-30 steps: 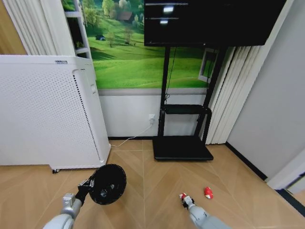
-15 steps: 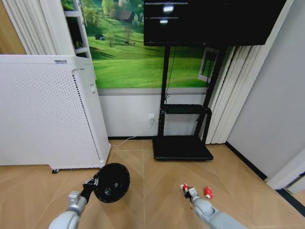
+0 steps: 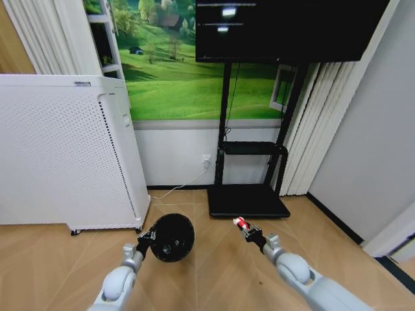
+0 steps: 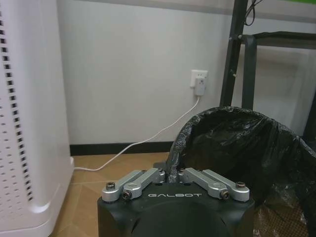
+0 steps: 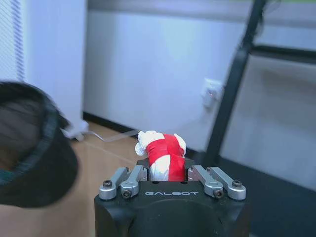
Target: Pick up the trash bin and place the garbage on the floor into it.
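**Bin and wrapper held up side by side above the floor**

While both arms reach forward from the bottom of the head view, each gripper holds one thing off the wooden floor [image 3: 214, 259]. The left arm rises from the lower left of the frame, and the left gripper [image 3: 144, 241] has its jaws closed narrow on the rim of the trash bin [image 3: 171, 237], which sits just left of centre in the lower part of the picture, tipped so its dark mouth faces the camera. In the left wrist view the left gripper [image 4: 172, 174] pinches the near edge of the bin [image 4: 237, 148] together with its black bag liner; the inside is partly visible, with some crumpled clear plastic at lower right. The right arm comes up from the lower right, and the right gripper [image 3: 246, 230] points toward the centre, its jaws clamped on a crumpled red-and-white wrapper [image 3: 240, 223], near the bin's right side but apart from it. In the right wrist view the wrapper [image 5: 162, 159] stands upright between the jaws of the right gripper [image 5: 166, 173], with the bin [image 5: 29, 148] at the left edge of that frame. The word GALBOT is printed in white on both gripper bodies. A white appliance [image 3: 65, 155] fills the left of the head view and a black TV stand [image 3: 249, 194] stands at centre.
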